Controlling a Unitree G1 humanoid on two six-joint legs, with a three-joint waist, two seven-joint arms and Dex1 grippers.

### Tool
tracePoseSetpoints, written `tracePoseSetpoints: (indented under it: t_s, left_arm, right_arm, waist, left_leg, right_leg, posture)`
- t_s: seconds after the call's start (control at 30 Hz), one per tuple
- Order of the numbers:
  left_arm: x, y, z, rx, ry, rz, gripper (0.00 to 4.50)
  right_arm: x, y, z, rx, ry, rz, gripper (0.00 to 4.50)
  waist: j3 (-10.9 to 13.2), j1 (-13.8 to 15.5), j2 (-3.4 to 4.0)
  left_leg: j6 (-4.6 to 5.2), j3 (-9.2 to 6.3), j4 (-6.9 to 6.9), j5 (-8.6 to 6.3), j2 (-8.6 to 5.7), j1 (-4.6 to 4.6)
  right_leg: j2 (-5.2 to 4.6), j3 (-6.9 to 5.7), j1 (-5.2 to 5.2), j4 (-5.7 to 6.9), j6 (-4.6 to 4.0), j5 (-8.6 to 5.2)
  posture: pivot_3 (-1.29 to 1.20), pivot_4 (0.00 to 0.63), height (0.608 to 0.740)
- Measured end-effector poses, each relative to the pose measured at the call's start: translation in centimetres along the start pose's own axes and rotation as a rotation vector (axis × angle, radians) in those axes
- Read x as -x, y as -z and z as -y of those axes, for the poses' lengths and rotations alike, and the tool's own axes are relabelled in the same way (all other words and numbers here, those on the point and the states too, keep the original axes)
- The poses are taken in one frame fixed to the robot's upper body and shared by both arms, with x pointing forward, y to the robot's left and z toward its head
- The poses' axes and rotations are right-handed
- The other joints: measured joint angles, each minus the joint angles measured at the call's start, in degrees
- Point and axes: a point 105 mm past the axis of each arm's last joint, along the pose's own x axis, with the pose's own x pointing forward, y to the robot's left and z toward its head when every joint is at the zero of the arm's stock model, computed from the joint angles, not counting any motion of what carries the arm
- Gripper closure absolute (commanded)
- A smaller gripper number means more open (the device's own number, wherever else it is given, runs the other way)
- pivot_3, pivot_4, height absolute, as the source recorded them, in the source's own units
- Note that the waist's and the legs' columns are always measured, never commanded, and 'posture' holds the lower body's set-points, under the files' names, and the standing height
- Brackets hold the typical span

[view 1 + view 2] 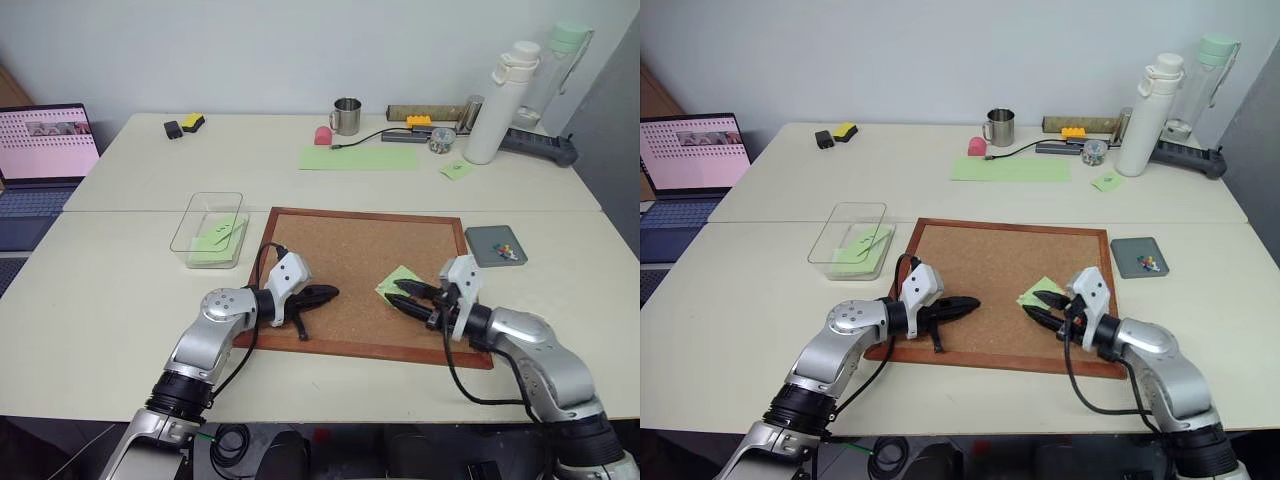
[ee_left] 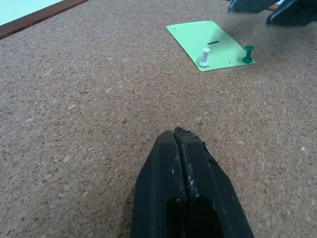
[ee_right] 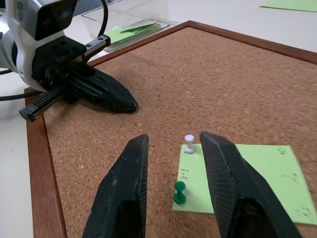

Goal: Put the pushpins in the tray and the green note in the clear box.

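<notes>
The right gripper (image 3: 171, 193) had its two black fingers part way open, with nothing held between them. It hung low over the cork board (image 1: 340, 250), right above one edge of the green note (image 3: 242, 176). Two pushpins stuck up from that edge of the note: a white pin (image 3: 189, 144) and a green pin (image 3: 179, 192). The green pin and the white pin stood below and just past the fingertips.

The left gripper (image 2: 181, 139) had its fingers pressed tight together, holding nothing. It lay low over the board, well apart from the note and pointing toward it.

The grey tray (image 1: 480, 240) sat on the table just beside the board, on the robot's right. A few pins (image 1: 506, 248) were already in it. The clear box (image 1: 205, 205) sat just off the board's other side, on the robot's left. It already had some green paper (image 1: 215, 240) inside.

The pins were very small, so the fingers might close beside one and miss it. They might also pinch the paper with the pin, and then the note could tear or lift up. If both pins got caught at once, one could drop and roll away. A pin pulled at a slant could slip out of the fingers.
</notes>
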Motion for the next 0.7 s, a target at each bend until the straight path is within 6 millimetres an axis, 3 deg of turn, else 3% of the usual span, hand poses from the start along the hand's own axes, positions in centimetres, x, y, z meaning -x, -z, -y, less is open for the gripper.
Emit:
tracePoseSetpoints:
  t_s: [0.2, 0.5, 0.7]
  left_arm:
    - [0.1, 0.0, 0.0, 0.001, 0.0, -0.004, 4.5]
    - [0.1, 0.0, 0.0, 0.008, -0.002, -0.006, 4.5]
    - [0.2, 0.1, 0.1, 0.011, -0.005, -0.005, 4.5]
  right_arm:
    - [-0.4, 1.4, -0.1, 0.023, 0.007, -0.06, 2.83]
    - [-0.5, 1.5, 0.0, 0.017, 0.013, -0.057, 4.45]
    - [-0.4, 1.5, 0.1, 0.014, 0.018, -0.053, 4.48]
  waist:
    - [0.0, 0.0, 0.0]
    - [0.0, 0.0, 0.0]
    - [0.0, -0.01, 0.0]
  left_leg:
    - [0.0, 0.0, -0.01, 0.0, 0.0, 0.01]
    - [0.0, 0.0, -0.02, 0.0, 0.01, 0.02]
    - [0.0, 0.0, -0.02, 0.0, 0.01, 0.03]
  right_leg:
    - [0.0, 0.0, 0.0, 0.0, 0.0, 0.0]
    - [0.01, 0.0, 0.0, 0.0, 0.0, 0.0]
    - [0.01, 0.01, 0.01, 0.0, 0.0, 0.0]
  posture:
    - [0.0, 0.15, 0.74]
    - [0.0, 0.15, 0.74]
    - [0.0, 0.15, 0.74]
